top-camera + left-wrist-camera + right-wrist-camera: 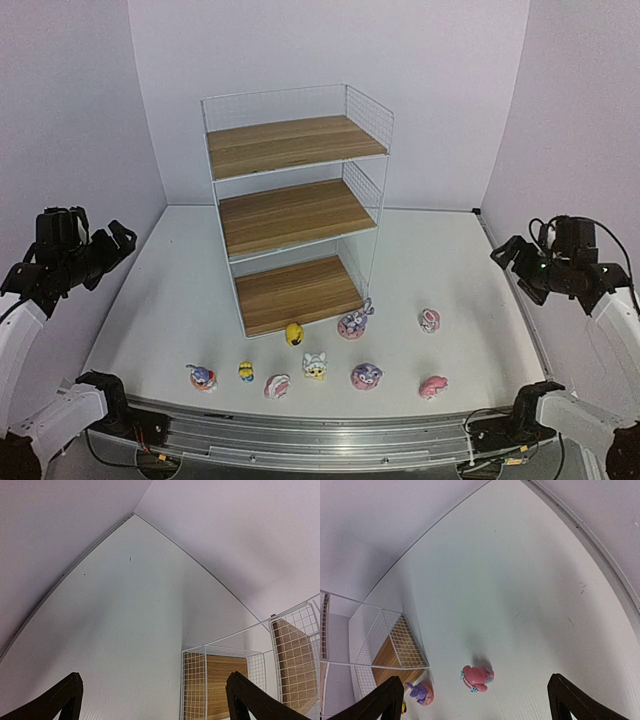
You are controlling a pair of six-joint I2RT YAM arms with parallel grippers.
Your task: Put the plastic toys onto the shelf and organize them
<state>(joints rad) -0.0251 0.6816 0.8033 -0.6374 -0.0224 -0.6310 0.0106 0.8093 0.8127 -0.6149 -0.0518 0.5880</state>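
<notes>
The shelf [295, 215], white wire with three wood boards, stands mid-table with nothing on its boards. Several toys lie in front of it: a purple bunny [354, 322], a yellow figure [294, 334] and a pink figure [429, 320] near its foot. Nearer me lie a bunny [202, 377], a small yellow one [246, 371], a pink-white one [277, 386], a white-yellow one [315, 366], a bunny [366, 375] and a pink one [433, 386]. My left gripper [110, 245] [155, 697] is open, raised at far left. My right gripper [515, 258] [475, 680] is open, raised at far right, to the right of the pink figure [478, 678].
The white table [180, 290] is bounded by lilac walls at the back and sides. The left wrist view shows the shelf's lower boards. The right wrist view shows the shelf's lower corner [395, 645] and a bunny [421, 692]. A metal rail [330, 440] runs along the near edge.
</notes>
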